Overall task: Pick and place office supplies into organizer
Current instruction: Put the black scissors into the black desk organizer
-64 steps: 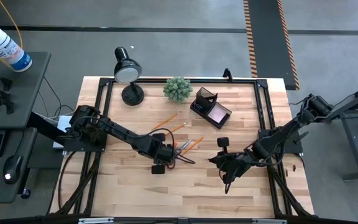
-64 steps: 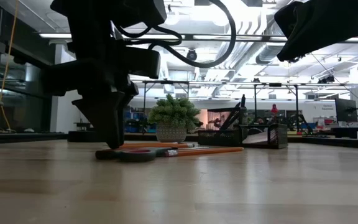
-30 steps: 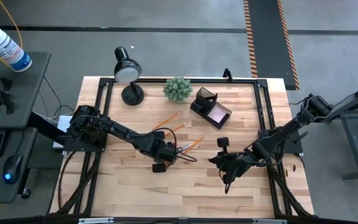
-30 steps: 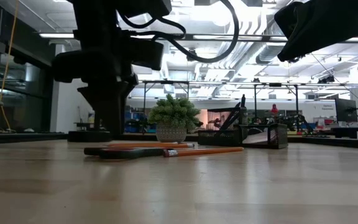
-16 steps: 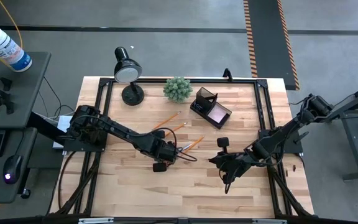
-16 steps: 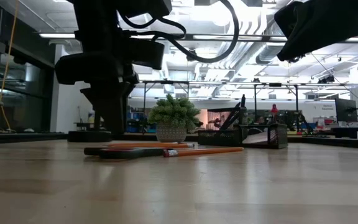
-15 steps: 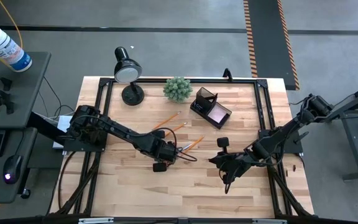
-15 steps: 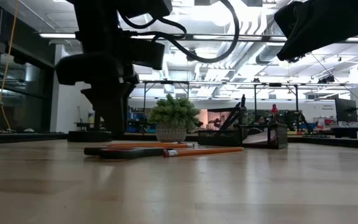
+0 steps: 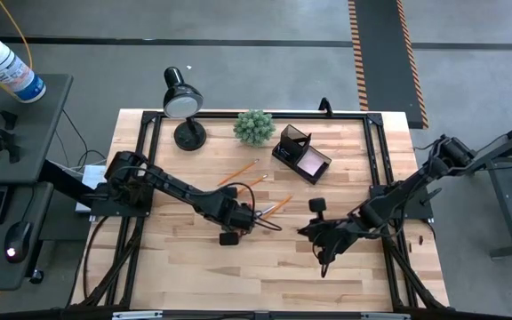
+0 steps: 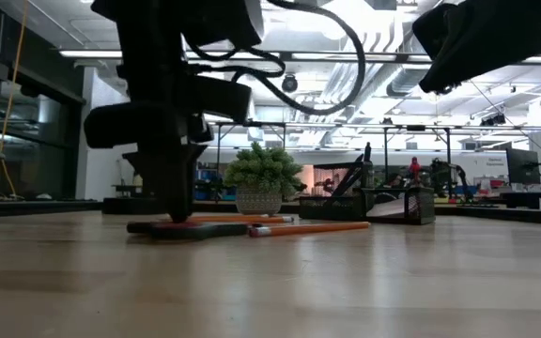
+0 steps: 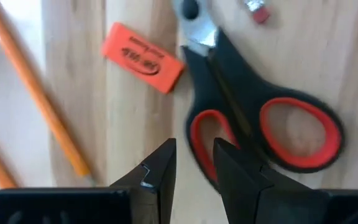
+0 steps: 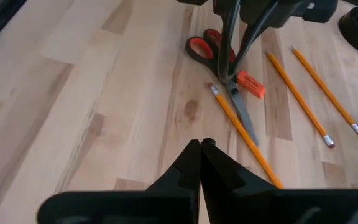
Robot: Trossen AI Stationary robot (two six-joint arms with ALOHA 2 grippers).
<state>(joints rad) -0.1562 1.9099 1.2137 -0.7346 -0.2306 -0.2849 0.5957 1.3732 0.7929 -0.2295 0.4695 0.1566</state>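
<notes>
Left tool (image 11: 193,163) straddles scissors (image 11: 263,115) handle.

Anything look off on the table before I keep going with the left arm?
Nothing is spilled or damaged. The scissors, an orange eraser and the pencils lie loose mid-table, outside the organizer. The left gripper sits partly open astride one scissor handle. The right gripper waits, shut.

One pair of scissors (image 12: 219,59), one orange eraser (image 12: 251,84), three pencils (image 12: 300,98), one organizer (image 9: 300,153), one plant ball (image 9: 254,127), one lamp (image 9: 183,105).
</notes>
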